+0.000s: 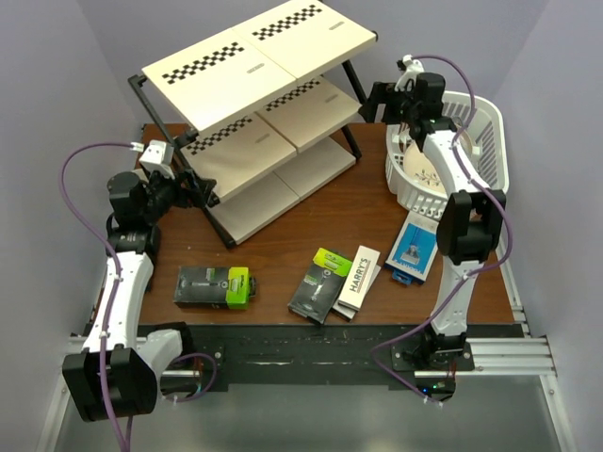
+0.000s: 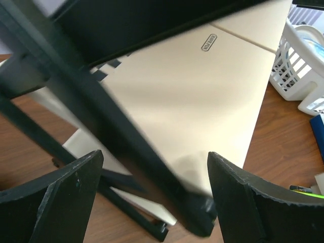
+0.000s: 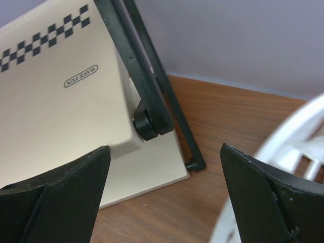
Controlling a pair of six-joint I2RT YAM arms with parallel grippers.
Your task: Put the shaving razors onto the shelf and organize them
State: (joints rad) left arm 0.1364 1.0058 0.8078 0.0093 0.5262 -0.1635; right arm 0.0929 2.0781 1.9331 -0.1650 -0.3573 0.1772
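My table [image 1: 283,235] carries the shelf [image 1: 264,56] along its far edge and a white basket [image 1: 490,141] at the far right corner. The razor boxes [image 1: 212,285] lie scattered toward its near edge.

Cream checkerboard-striped shelf [image 1: 273,56], white basket [image 1: 492,151], black-and-lime razor box [image 1: 212,285]

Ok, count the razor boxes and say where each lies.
4: a black-and-green box near the left arm, another at centre front, a white box beside it, a blue box by the basket. More may hide underneath.

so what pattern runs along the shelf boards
A black-and-white checkerboard strip on each cream board of the shelf, clearest in the top external view.
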